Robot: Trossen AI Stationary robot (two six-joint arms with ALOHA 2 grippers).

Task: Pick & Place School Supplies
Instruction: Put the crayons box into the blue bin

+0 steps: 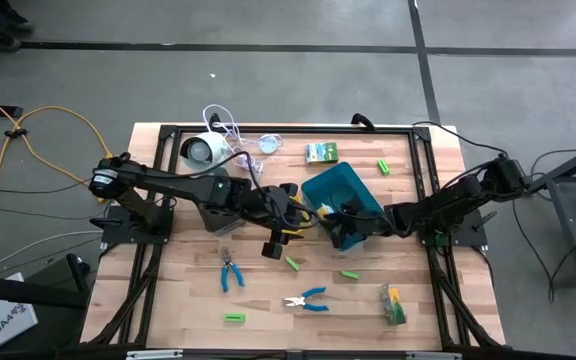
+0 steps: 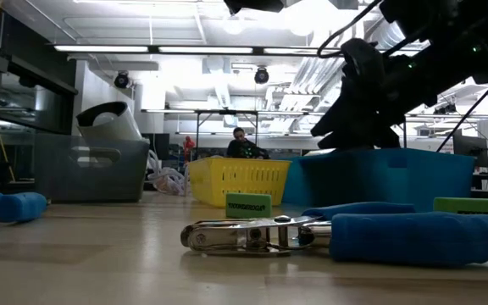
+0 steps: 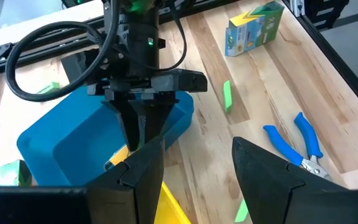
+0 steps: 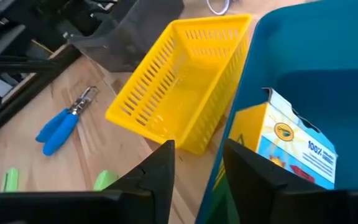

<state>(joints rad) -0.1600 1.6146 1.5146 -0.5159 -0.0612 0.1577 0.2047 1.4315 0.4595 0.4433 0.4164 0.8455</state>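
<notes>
In the right wrist view my right gripper (image 4: 199, 149) (image 1: 353, 222) stands open at the near wall of the blue tray (image 1: 340, 190), one finger outside it and one inside. A yellow-orange printed box (image 4: 291, 149) sits in the tray beside the inner finger, not between the fingers. My left gripper (image 3: 197, 149) (image 1: 303, 212) hangs open and empty above the yellow tray (image 4: 179, 81). On the table lie two blue-handled pliers (image 1: 231, 272) (image 1: 308, 299) and green blocks (image 1: 293, 263) (image 1: 349, 274) (image 1: 233, 318). My right gripper comes slanting down from the table's right side. Its fingers stand on either side of the blue tray's wall (image 4: 232, 112). I cannot tell whether they touch the wall.
A grey tray (image 4: 129, 31) stands to the left of the yellow one. A green box (image 1: 321, 152), a green block (image 1: 383, 166) and a white round device (image 1: 200, 150) lie at the far side. A green-yellow pack (image 1: 393, 305) lies near right. A black frame (image 1: 168, 130) borders the table.
</notes>
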